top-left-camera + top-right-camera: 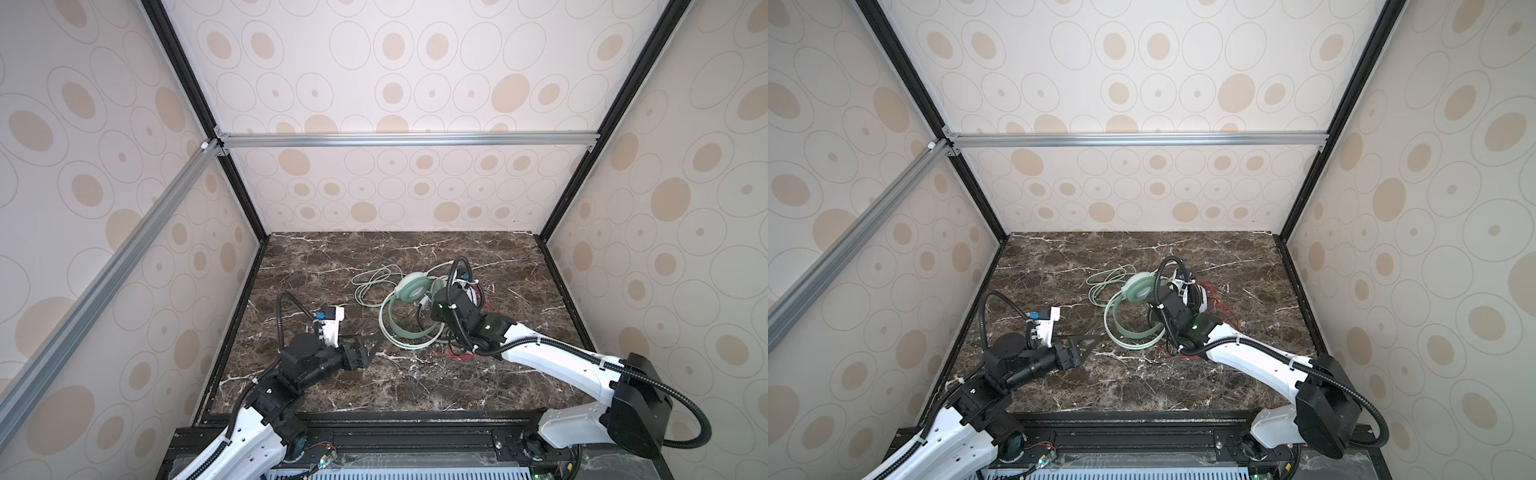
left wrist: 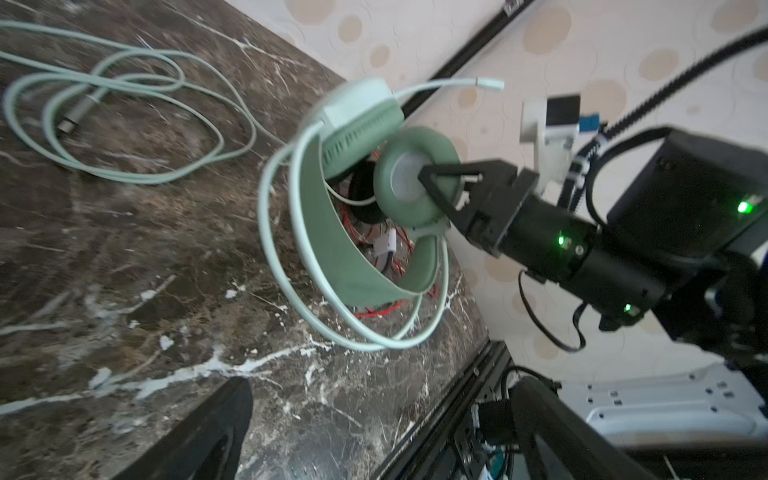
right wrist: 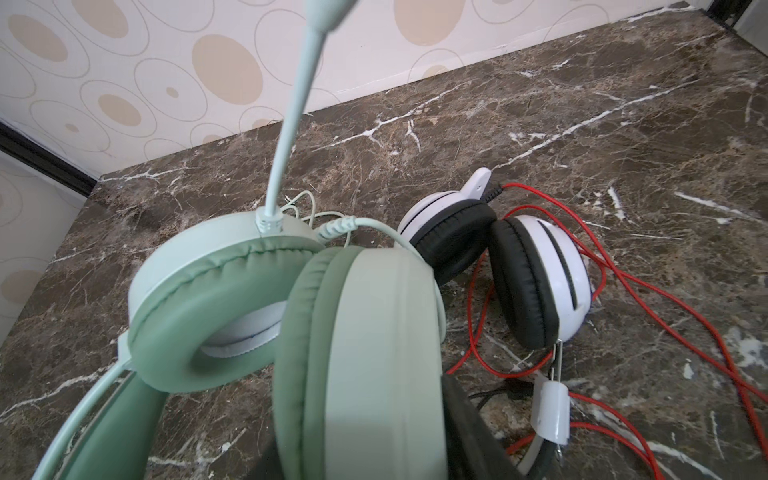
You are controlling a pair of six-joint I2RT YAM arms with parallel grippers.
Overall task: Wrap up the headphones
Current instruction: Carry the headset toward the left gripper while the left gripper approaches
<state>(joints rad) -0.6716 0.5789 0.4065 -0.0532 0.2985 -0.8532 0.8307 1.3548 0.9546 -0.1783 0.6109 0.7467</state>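
Mint-green padded over-ear headset (image 1: 411, 289) pinched by one cup in right gripper (image 2: 424, 183), likely steadying it for winding; left gripper (image 1: 376, 344) spread empty just short of it.

Front: marble table (image 1: 395, 386) bare, open passage.
Centre-right: mint headset (image 1: 411, 289) piled beside white-and-black headset (image 3: 544, 270); red cable (image 2: 378, 312) sprawls.
Back-centre: pale green cable (image 2: 141, 180) loops.

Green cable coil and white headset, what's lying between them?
The green headset; both top views show it there.
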